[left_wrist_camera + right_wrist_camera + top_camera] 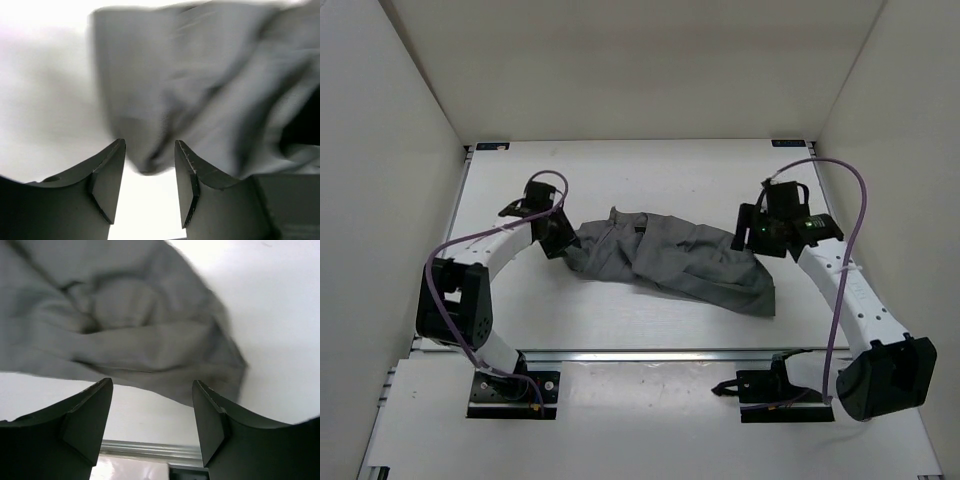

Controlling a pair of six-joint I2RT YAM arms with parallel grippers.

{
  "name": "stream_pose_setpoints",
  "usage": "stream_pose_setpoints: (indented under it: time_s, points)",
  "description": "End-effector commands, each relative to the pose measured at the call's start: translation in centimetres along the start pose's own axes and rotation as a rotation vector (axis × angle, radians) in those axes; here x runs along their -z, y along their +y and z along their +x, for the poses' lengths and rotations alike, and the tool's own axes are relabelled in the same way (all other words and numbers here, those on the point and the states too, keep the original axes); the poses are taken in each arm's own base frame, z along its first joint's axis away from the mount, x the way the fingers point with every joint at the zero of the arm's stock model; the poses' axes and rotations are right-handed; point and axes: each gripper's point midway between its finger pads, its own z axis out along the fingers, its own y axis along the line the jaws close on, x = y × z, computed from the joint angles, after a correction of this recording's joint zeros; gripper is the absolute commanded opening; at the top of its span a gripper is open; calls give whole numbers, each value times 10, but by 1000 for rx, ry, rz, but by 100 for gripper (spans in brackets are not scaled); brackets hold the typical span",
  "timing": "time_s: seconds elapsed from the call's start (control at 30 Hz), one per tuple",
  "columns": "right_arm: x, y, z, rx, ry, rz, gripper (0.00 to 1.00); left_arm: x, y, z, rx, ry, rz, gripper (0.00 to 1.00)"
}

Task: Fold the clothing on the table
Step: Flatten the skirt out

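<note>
Clothing (670,262) — grey, soft, crumpled into a long band on smooth white table (650,175). Left gripper (149,185), right gripper (152,420) at its ends — both spread, empty.

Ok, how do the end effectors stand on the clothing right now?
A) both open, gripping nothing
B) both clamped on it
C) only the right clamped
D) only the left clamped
A: the left end effector and right end effector both show fingers spread apart, with the clothing lying loose on the table.
</note>
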Motion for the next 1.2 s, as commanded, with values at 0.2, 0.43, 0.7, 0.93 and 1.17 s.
stream_pose_setpoints:
  time_s: [0.2, 0.43, 0.7, 0.93, 1.17]
  points:
    - [-28, 170, 15, 242, 26, -421, 64, 8, -79, -11, -44, -62, 126, 59]
    - [-81, 216, 45, 293, 153, -396, 73, -41, -70, 18, -26, 34, 7, 67]
    - [-130, 204, 89, 326, 313, -273, 23, -77, -51, 53, -66, 148, -37, 12]
    - [-102, 165, -2, 281, 145, -240, 0, -53, -55, -14, 16, 37, 61, 0]
    - [-19, 155, -127, 336, -128, -301, 1, 40, -116, -123, -47, -235, 263, 4]
